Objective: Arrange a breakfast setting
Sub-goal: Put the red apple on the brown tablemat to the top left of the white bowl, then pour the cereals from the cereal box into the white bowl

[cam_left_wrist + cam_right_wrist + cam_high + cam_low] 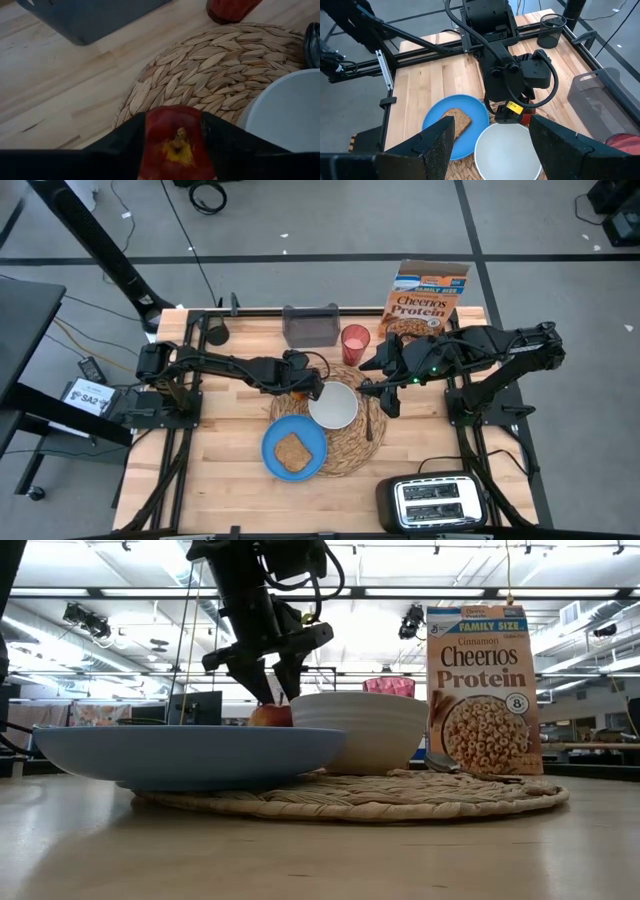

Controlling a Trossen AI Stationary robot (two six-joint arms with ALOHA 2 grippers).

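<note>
Table (230, 480): pale wood planks, smooth, matt. Placemat (210, 70): woven straw, coarse ribbed texture. White bowl (360, 730): glazed ceramic look, smooth, slight sheen. Blue plate (190, 755): smooth, semi-gloss. Toast slice (292, 451): brown, grainy, matt. Red apple (175, 145): waxy, glossy skin, yellow patch at stem. Red cup (355, 343): translucent plastic. Cheerios Protein box (483, 690): printed cardboard, satin. Tray (311, 326): grey, matt plastic. Toaster (435, 502): black body, brushed silver metal top. Left gripper (175, 150) fingers (120, 145): black, matt.

one bowl (333, 405), one plate (294, 447), one cup (354, 343)
</note>
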